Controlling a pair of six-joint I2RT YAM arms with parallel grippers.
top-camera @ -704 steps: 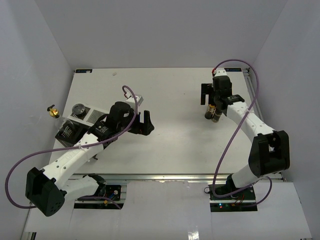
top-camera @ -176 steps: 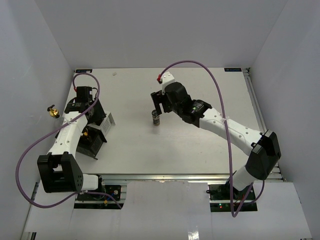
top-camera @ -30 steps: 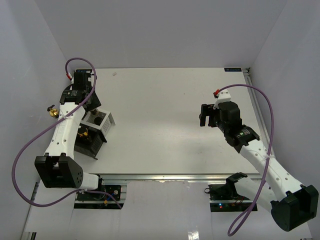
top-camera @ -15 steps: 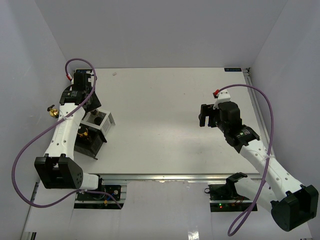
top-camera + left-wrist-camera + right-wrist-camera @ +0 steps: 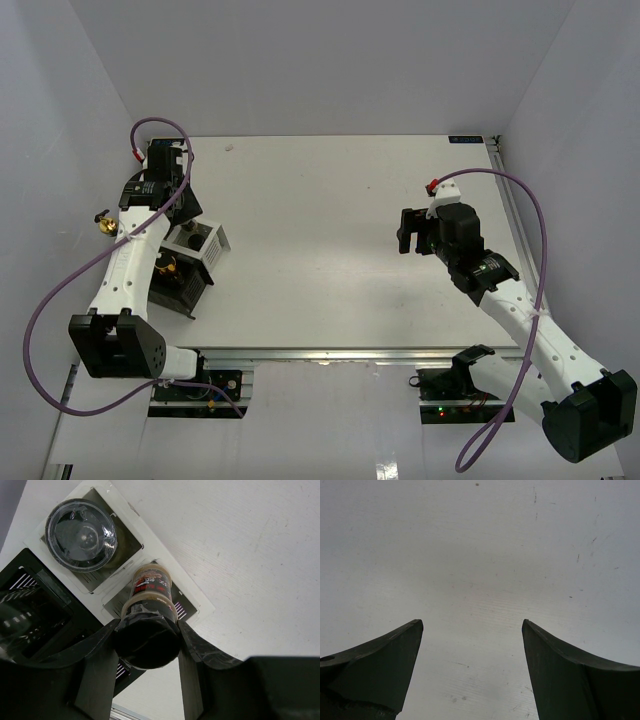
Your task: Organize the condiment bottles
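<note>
My left gripper [image 5: 148, 630] is shut on the black cap of the slim dark black-and-red-labelled bottle [image 5: 151, 586]. The bottle stands upright with its base down in a white compartment of the rack [image 5: 197, 607]. The squat clear jar with the grey lid [image 5: 81, 535] sits in the neighbouring white compartment. In the top view the left gripper [image 5: 185, 220] hangs over the rack [image 5: 214, 242] at the table's left edge. A gold cap [image 5: 170, 265] shows in the rack's black part. My right gripper [image 5: 472, 625] is open over bare table, seen right of centre [image 5: 405, 232].
The rack's black section [image 5: 30, 600] lies left of the white compartments, close to the left wall. A small brass fitting [image 5: 103, 222] sticks out of that wall. The table's near edge rail [image 5: 330, 352] runs between the two arm bases.
Nothing has moved over the last second. About six seconds ago the right gripper was at the dark bottle in mid-table; now that arm is back on the right and the left gripper holds the bottle.
</note>
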